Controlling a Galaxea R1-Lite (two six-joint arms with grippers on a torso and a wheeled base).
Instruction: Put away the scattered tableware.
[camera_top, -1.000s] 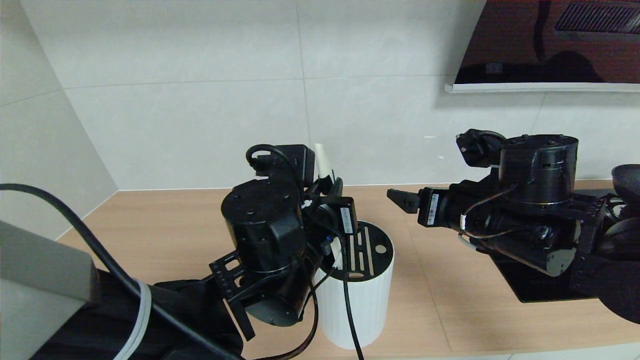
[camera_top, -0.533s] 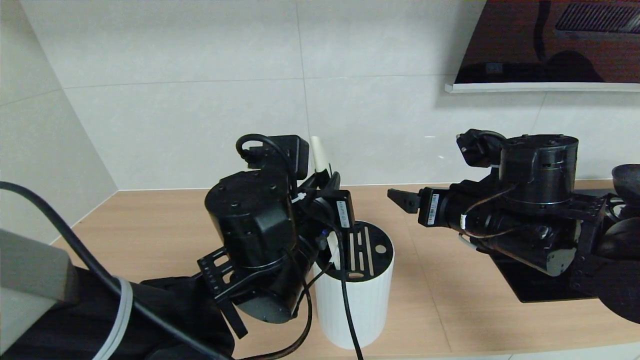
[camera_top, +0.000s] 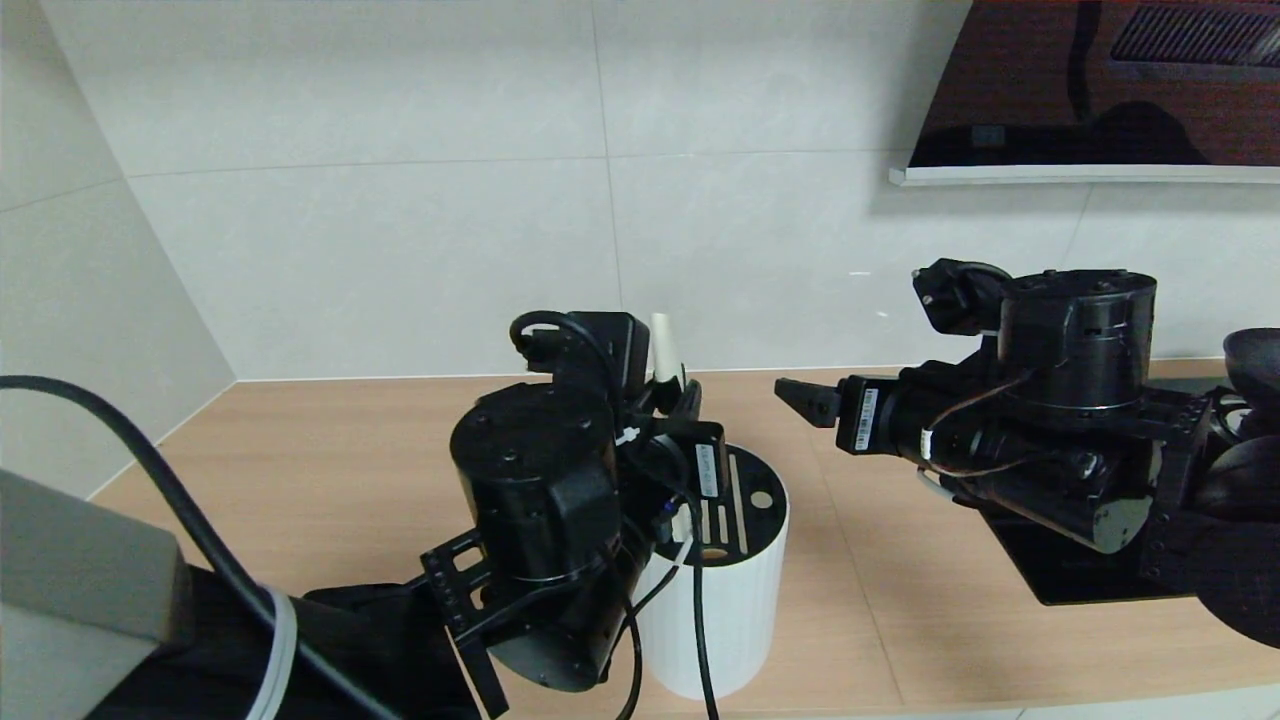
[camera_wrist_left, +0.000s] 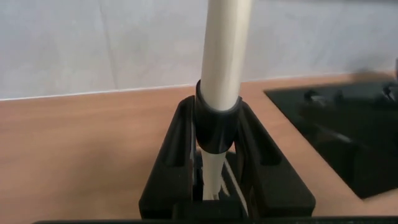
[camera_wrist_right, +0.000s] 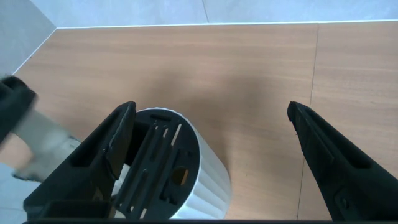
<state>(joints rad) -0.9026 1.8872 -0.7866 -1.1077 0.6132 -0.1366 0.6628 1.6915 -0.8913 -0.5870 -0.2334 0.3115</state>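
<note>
A white ribbed utensil holder (camera_top: 730, 600) with a black slotted top (camera_top: 735, 495) stands on the wooden counter (camera_top: 330, 450). My left gripper (camera_top: 672, 392) hangs over the near-left part of that top, shut on an upright utensil with a cream handle (camera_top: 660, 340) and a black collar (camera_wrist_left: 216, 121). The utensil's lower end is hidden behind the gripper. My right gripper (camera_top: 800, 398) hovers open and empty to the right of the holder, above the counter. In the right wrist view its fingers (camera_wrist_right: 106, 149) frame the holder (camera_wrist_right: 180, 174).
A black cooktop (camera_top: 1060, 575) lies in the counter at the right, under my right arm. A dark range hood (camera_top: 1100, 90) hangs on the tiled wall above it. Bare counter stretches left of and behind the holder.
My left gripper, holding the utensil, rose up and left, then came down and right, now lower over the holder's top. The right arm has not moved.
</note>
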